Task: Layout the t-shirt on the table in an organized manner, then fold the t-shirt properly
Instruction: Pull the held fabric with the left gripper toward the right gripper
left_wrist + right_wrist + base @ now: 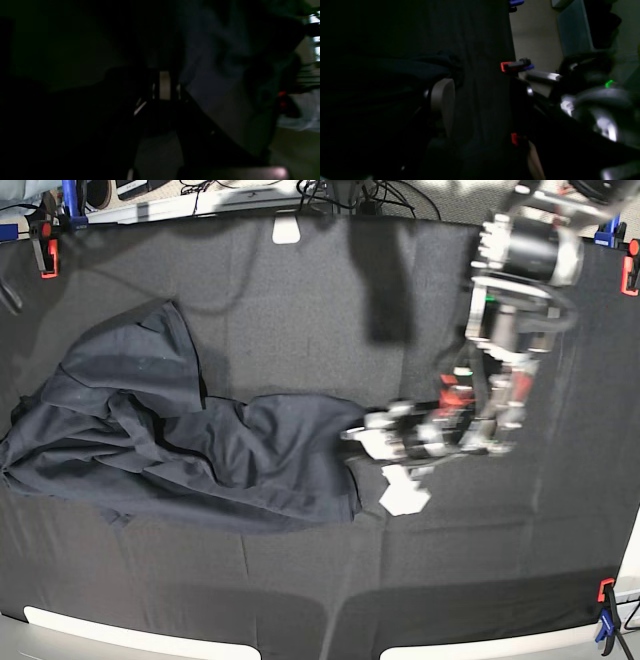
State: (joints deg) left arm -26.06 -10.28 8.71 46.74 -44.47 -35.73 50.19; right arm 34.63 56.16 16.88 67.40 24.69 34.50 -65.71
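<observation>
Base view blurs the left gripper [362, 434], seemingly clamped on the t-shirt [200, 450] edge; right gripper unseen.

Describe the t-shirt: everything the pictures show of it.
The t-shirt is dark navy-grey soft fabric, lying crumpled and bunched on the table, left of centre in the base view. A sleeve sticks up toward the far side; folds run across its body. It is not laid flat. The left gripper is at its right-hand edge, jaws shut, apparently pinching the cloth there. No collar or label can be made out.
</observation>
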